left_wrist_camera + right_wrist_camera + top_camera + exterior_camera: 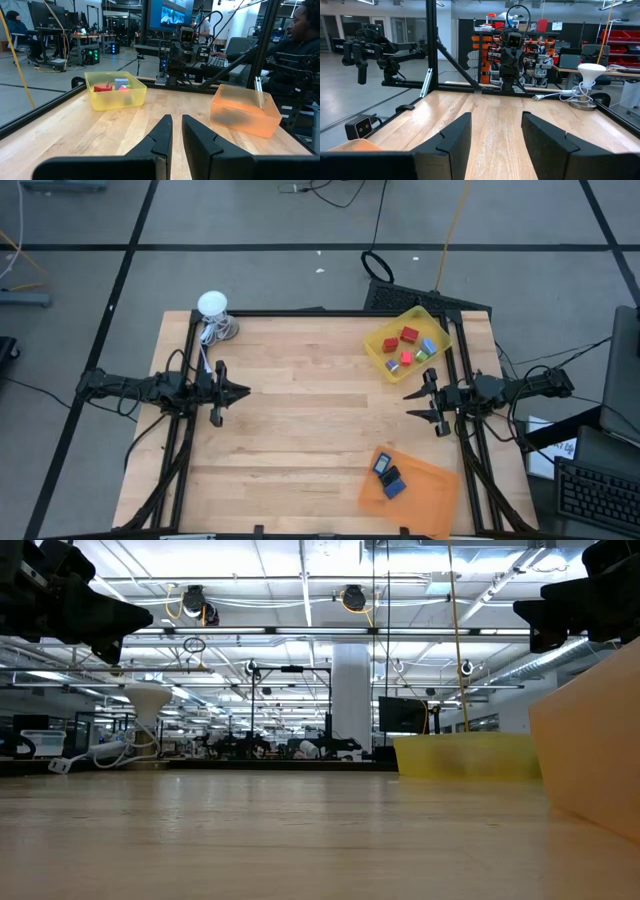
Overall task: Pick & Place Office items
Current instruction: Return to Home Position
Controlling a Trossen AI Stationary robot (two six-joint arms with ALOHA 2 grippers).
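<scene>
The office items lie in two trays. Red (409, 335), pink (407, 358) and light blue (428, 346) pieces sit in the yellow tray (440, 323), at the table's far right. Dark blue (382, 464) and black (390, 476) pieces sit in the orange tray (430, 490), at the near right. My left gripper (243, 391) hovers shut over the table's left side, pointing right; its own view (177, 120) shows only a thin gap between the fingers. My right gripper (418, 406) hovers open between the two trays, pointing left, and holds nothing (496, 120).
A white funnel-shaped object (212, 304) with a cord stands at the table's far left corner. A black frame runs along the table's edges. Bare wood lies between the two grippers. A person sits beyond the table's right side (300, 30).
</scene>
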